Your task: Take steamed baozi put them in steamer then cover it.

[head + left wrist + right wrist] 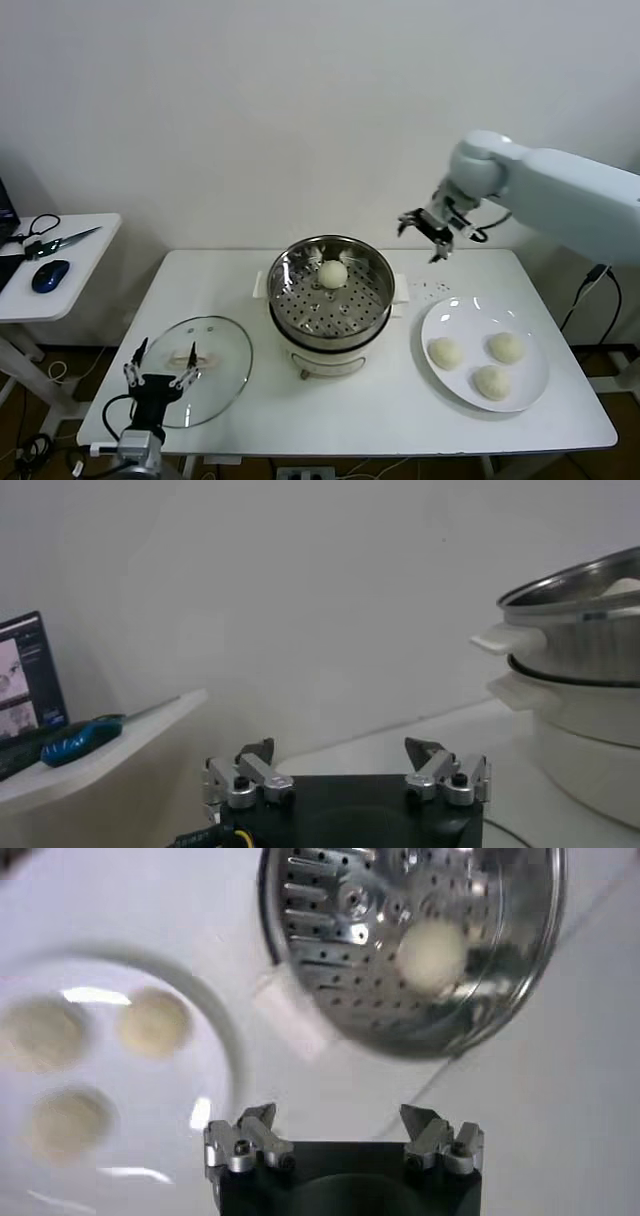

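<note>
While one steamed baozi sits inside the steamer toward its far side, three more lie on the white plate to its right. The right gripper hangs empty above the table between steamer and plate, fingers spread wide. The left gripper, also spread wide, hovers over the cover, which lies flat left of the steamer.

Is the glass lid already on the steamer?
No, the glass lid lies flat on the table, left of the open steamer.
</note>
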Available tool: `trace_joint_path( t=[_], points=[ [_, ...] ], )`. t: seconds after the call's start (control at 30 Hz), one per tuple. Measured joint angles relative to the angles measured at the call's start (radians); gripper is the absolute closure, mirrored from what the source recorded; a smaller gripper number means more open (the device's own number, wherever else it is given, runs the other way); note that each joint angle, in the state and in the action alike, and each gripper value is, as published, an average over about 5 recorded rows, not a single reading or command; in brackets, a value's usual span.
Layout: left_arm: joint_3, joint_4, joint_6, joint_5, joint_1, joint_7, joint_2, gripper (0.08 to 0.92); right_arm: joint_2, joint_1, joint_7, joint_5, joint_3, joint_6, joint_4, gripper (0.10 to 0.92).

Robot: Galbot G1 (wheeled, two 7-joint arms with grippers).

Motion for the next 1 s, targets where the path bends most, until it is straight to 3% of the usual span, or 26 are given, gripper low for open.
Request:
trace_joint_path(
  t=[0.4,1.0],
  points=[
    [-0.003,0.002,0.005,0.0,0.002,0.0,0.007,0.177,-0.115,-0.303,0.006,0.032,0.167,-0.16,-0.024,0.203],
    [-0.005,0.011,0.005,0.008,0.007,-0.001,-0.002,0.177,-0.088,-0.603,0.051,-0.031,0.377,-0.235,-0.092,0.203]
  ],
)
